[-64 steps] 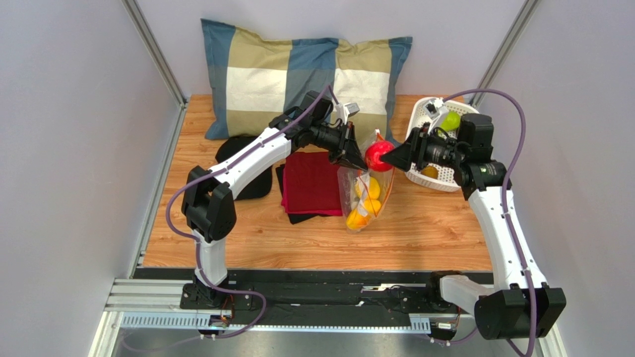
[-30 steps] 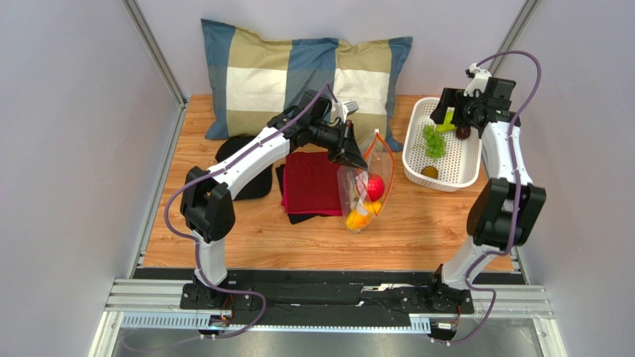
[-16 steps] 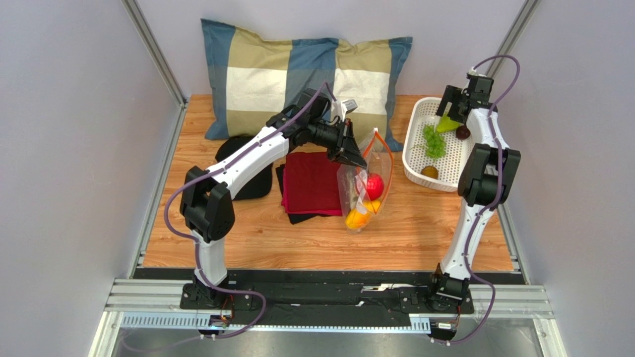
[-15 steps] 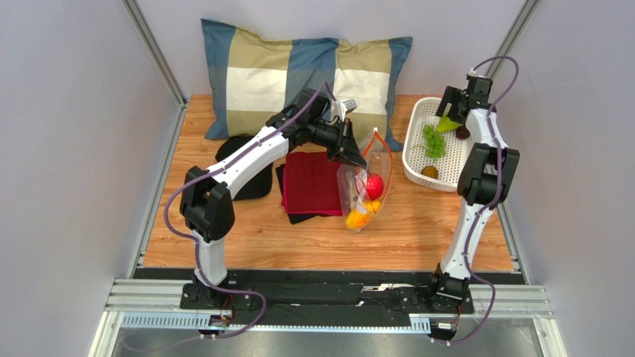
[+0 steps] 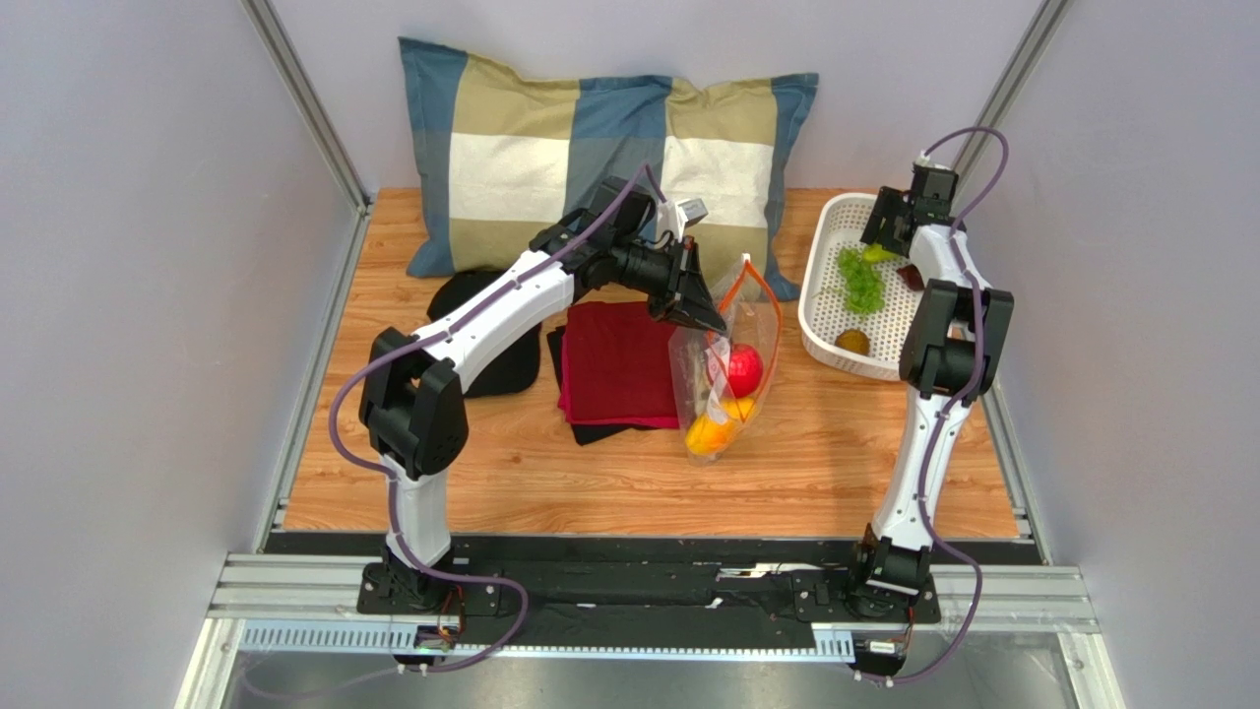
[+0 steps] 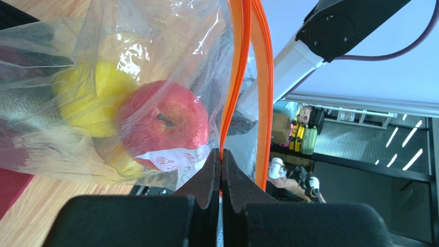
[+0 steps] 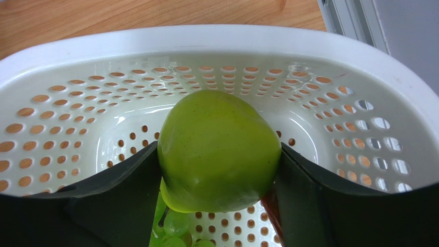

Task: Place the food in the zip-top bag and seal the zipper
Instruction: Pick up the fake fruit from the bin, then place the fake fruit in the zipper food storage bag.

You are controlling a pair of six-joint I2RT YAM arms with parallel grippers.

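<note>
Zip-top bag (image 5: 689, 370) left of basket (image 5: 868, 364), before pillow (image 5: 592, 148)

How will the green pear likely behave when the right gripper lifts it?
The green pear looks glossy and rounded, so it may slip or turn in the right gripper. No dent shows at the fingers, so probably stiff. Dropped, it would likely roll in the white basket.

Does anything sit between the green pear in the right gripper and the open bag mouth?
Nothing visible does. The right gripper grips the green pear inside the white basket, so only the basket's wall needs clearing. No object lies between basket and zip-top bag, whose zipper the left gripper pinches, mouth up.
</note>
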